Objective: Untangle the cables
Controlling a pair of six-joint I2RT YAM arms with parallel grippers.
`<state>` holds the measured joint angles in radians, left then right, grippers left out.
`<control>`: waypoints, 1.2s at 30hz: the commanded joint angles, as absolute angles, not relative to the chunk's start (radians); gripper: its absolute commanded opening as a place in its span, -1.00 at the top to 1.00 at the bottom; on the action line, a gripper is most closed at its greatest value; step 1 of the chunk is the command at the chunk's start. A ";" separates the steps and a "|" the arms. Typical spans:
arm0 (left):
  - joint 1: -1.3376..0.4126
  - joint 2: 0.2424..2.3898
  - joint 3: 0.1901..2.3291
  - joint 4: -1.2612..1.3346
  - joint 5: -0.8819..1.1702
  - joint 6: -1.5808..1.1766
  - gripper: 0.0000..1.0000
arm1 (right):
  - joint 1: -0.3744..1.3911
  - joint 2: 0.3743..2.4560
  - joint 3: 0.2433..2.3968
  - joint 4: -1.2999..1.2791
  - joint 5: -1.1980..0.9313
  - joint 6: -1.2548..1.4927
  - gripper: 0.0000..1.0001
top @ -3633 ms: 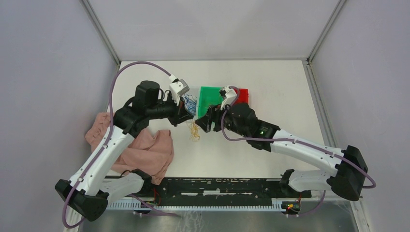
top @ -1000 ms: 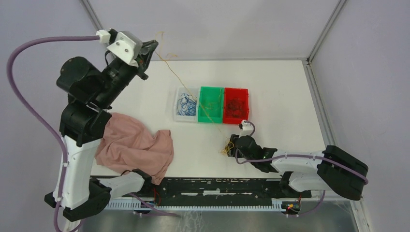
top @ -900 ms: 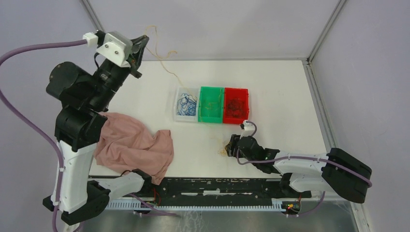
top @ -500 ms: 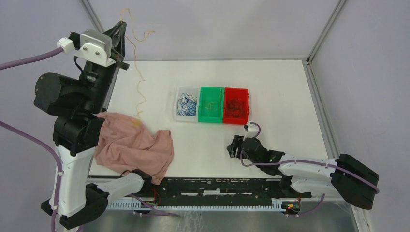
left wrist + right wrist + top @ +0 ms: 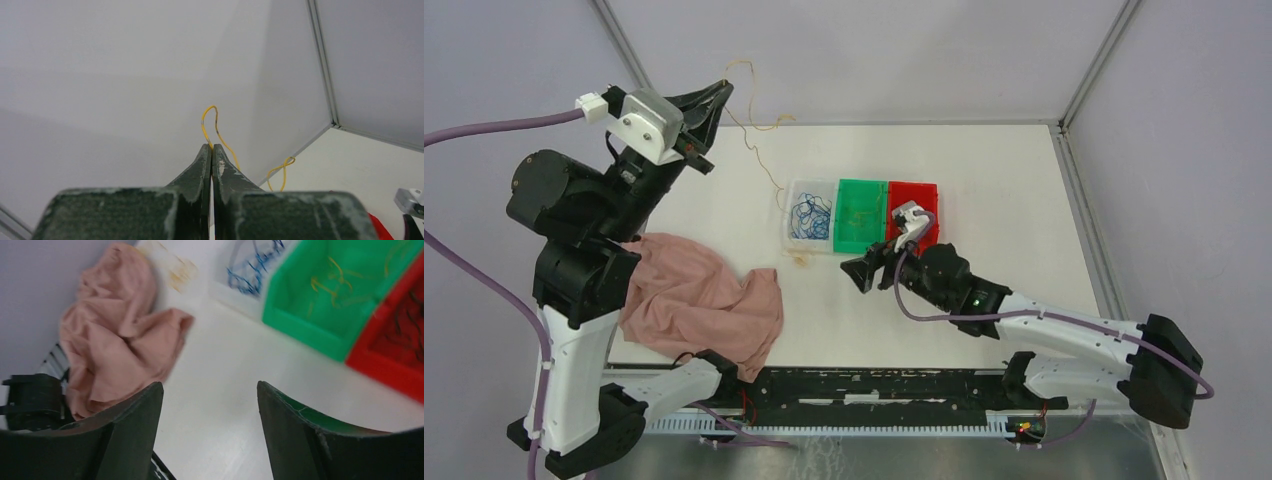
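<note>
While the right claw (image 5: 865,268) gapes empty, the left claw (image 5: 722,90) pinches a yellow cable (image 5: 212,106) dangling tableward.

The left hand (image 5: 720,92) is raised high and pinched shut; the right hand (image 5: 860,273) sits low, fingers spread.

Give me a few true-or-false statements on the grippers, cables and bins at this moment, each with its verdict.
1. The left gripper is shut on a yellow cable. True.
2. The right gripper is clamped on a cable. False: its jaws stand open with nothing between them.
3. The blue cables lie in the green bin. False: they lie in the clear bin; the green bin holds yellow ones.
4. A pink cloth lies on the table. True.
</note>
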<state>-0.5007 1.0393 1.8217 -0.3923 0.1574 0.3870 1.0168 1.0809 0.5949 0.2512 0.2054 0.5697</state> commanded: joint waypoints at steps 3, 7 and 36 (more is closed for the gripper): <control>-0.501 1.026 1.839 -0.419 0.277 0.302 0.94 | 1.022 1.205 0.797 0.385 0.053 0.288 -0.65; -0.500 1.025 1.837 -0.428 0.359 0.266 0.94 | 1.022 1.269 0.834 0.374 0.074 0.261 -0.65; -0.500 1.066 1.979 -0.416 0.477 0.123 0.94 | 1.023 1.321 0.734 0.425 0.088 0.425 -0.17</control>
